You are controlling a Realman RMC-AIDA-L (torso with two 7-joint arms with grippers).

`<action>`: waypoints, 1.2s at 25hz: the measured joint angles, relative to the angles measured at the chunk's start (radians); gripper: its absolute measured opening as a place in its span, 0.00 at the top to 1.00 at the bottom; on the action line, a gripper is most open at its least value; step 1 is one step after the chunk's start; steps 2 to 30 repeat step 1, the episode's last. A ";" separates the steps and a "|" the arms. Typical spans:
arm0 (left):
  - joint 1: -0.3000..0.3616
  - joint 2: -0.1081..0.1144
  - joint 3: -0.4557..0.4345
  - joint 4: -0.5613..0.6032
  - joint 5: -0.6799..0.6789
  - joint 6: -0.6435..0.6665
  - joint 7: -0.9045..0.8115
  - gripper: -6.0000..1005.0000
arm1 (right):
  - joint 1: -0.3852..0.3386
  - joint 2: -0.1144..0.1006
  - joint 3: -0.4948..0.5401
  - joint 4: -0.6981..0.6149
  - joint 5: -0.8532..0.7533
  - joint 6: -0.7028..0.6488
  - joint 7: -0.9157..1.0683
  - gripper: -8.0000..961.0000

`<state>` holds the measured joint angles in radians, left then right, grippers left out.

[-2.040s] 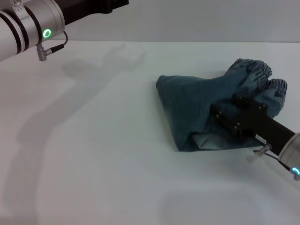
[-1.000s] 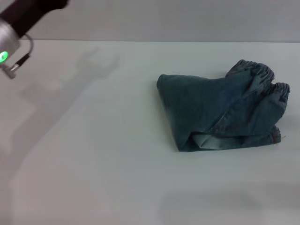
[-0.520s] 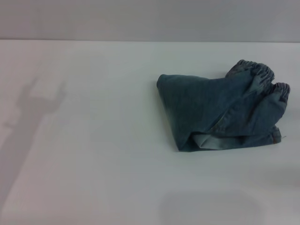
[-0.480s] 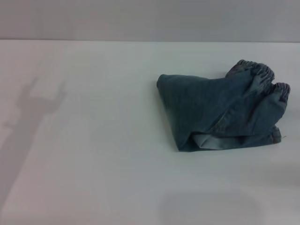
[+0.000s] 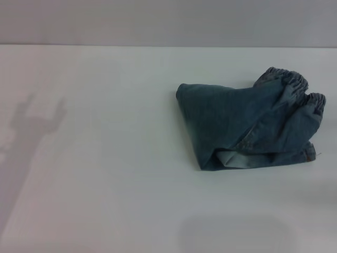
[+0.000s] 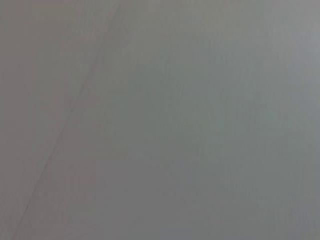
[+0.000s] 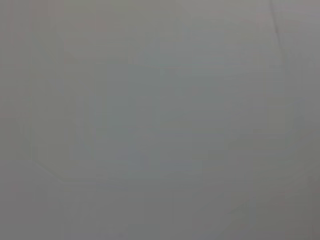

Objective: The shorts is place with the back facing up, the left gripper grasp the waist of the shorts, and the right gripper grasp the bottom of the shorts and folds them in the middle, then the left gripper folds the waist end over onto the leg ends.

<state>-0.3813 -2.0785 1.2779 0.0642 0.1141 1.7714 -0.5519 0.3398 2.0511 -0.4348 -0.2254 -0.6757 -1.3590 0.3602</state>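
Blue denim shorts lie folded in a compact bundle on the white table, right of centre in the head view. The gathered elastic ends bunch at the far right of the bundle, and a paler inner layer peeks out along its near edge. Neither gripper appears in any view. Only a shadow of the left arm falls on the table at the left. Both wrist views show plain grey surface only.
The table's far edge runs across the top of the head view, with a grey wall behind it. Nothing else stands on the table.
The right arm withdrew from the shorts and left the view. The left arm also moved out at the upper left, and its shadow has slid left. The shorts have stayed still.
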 joint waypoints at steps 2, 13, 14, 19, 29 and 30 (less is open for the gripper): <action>0.000 0.000 0.002 -0.002 0.001 -0.004 -0.001 0.19 | -0.005 0.000 0.003 -0.001 0.000 -0.001 -0.001 0.40; 0.000 0.000 0.002 -0.002 0.001 -0.004 -0.001 0.19 | -0.005 0.000 0.003 -0.001 0.000 -0.001 -0.001 0.40; 0.000 0.000 0.002 -0.002 0.001 -0.004 -0.001 0.19 | -0.005 0.000 0.003 -0.001 0.000 -0.001 -0.001 0.40; 0.000 0.000 0.002 -0.002 0.001 -0.004 -0.001 0.19 | -0.005 0.000 0.003 -0.001 0.000 -0.001 -0.001 0.40; 0.000 0.000 0.002 -0.002 0.001 -0.004 -0.001 0.19 | -0.005 0.000 0.003 -0.001 0.000 -0.001 -0.001 0.40; 0.000 0.000 0.002 -0.002 0.001 -0.004 -0.001 0.19 | -0.005 0.000 0.003 -0.001 0.000 -0.001 -0.001 0.40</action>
